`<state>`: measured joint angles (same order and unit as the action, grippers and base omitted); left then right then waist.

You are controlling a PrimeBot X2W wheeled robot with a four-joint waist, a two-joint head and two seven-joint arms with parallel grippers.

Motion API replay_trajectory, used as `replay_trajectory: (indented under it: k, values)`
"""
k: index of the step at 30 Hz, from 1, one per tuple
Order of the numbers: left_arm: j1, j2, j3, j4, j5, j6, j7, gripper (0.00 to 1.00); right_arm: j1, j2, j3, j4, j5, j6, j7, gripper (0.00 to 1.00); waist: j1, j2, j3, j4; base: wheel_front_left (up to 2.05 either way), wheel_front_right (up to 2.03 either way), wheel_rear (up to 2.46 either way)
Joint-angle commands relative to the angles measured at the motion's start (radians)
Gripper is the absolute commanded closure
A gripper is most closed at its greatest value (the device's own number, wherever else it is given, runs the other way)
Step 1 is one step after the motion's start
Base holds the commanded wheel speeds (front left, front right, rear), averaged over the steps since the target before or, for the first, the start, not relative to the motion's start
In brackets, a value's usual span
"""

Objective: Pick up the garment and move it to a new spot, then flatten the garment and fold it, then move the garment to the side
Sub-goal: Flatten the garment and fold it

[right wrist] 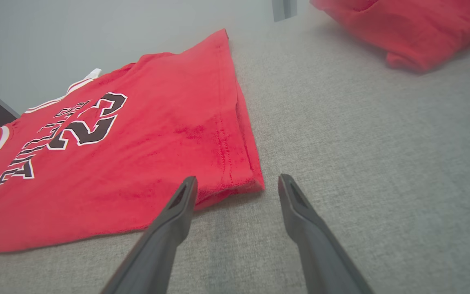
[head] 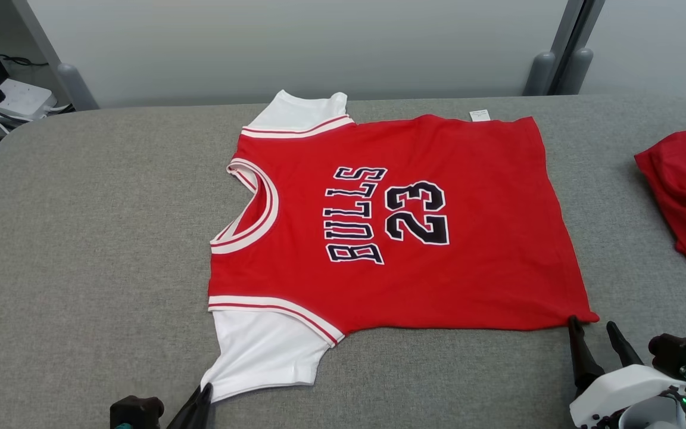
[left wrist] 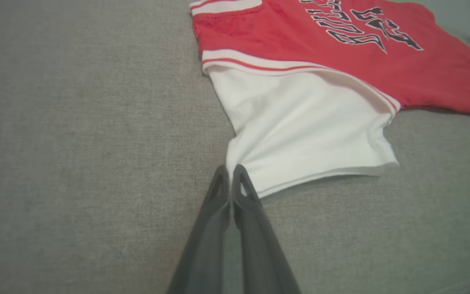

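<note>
The garment (head: 390, 220) is a red jersey with white sleeves and "BULLS 23" lettering, spread flat on the grey padded surface (head: 81, 268). My left gripper (head: 205, 390) is shut on the near corner of the white sleeve (left wrist: 300, 126), its fingertips (left wrist: 239, 173) pinched together on the cloth edge. My right gripper (head: 593, 325) stands open at the jersey's near hem corner (right wrist: 255, 185), one fingertip (right wrist: 188, 183) touching the red cloth and the other on bare grey surface.
A second red cloth (head: 685, 190) lies bunched at the right edge, also seen as a red heap (right wrist: 406, 28). White boxes and cables (head: 3, 101) sit beyond the far left corner. A pale wall runs behind.
</note>
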<state>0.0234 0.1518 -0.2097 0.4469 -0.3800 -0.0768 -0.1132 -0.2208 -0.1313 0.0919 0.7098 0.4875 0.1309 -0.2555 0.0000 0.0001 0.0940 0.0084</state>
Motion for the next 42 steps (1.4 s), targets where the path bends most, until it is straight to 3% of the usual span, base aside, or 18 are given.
replay_trajectory:
  k: [1, 8, 11, 15, 33, 42]
  values:
    - [-0.009, 0.024, 0.037, -0.025, -0.011, 0.01, 0.001, 1.0, -0.019, -0.005, 0.028, -0.012, 0.006, 0.0, -0.006, 0.0, 0.0, -0.0001, 0.003, -0.001, 0.0, 0.0, 0.0]
    - [-0.005, 0.033, 0.035, -0.05, -0.016, 0.018, 0.01, 1.0, -0.038, -0.004, 0.033, -0.002, 0.01, 0.0, -0.006, 0.0, 0.0, -0.0001, 0.014, -0.006, 0.0, 0.0, 0.0]
    - [-0.007, 0.036, 0.033, -0.056, -0.017, 0.019, 0.014, 1.0, -0.047, -0.007, 0.024, 0.006, 0.007, 0.0, -0.006, 0.06, 0.0, -0.0001, 0.017, -0.003, 0.0, 0.0, 0.0]
    - [-0.007, 0.039, 0.031, -0.061, -0.02, 0.022, 0.017, 1.0, -0.051, -0.008, 0.017, 0.014, 0.002, 0.0, -0.006, 1.0, 0.0, -0.0001, 0.018, 0.001, 0.0, 0.0, 0.0]
    - [0.002, 0.059, 0.037, -0.178, -0.06, 0.012, 0.013, 1.0, -0.011, -0.009, -0.03, -0.086, -0.063, 0.0, -0.006, 1.0, 0.0, -0.0001, 0.017, -0.008, 0.0, 0.0, 0.0]
    - [0.077, 0.1, 0.075, -0.478, -0.136, -0.004, 0.054, 1.0, 0.083, -0.033, -0.099, -0.289, -0.121, 0.0, -0.006, 1.0, 0.0, -0.0001, 0.004, -0.008, 0.0, 0.0, 0.0]
